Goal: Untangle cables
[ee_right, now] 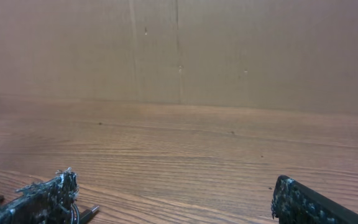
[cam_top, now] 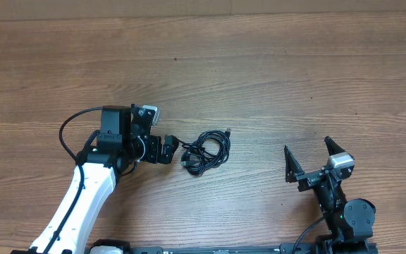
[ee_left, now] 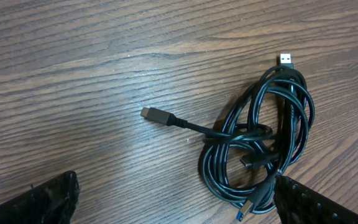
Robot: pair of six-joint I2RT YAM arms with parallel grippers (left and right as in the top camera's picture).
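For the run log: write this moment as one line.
cables: tangled bundle, not held | left tool: open, beside cables | right tool: open, far from cables

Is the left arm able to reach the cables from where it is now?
Probably yes. The left gripper is open and close beside the cables, with nothing lying between them. Its wrist view shows the bundle just ahead of the fingers.

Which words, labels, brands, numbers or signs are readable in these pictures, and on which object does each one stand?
None: no text can be read in any view. The cables and their plugs show no legible mark, and the wooden table carries no print.
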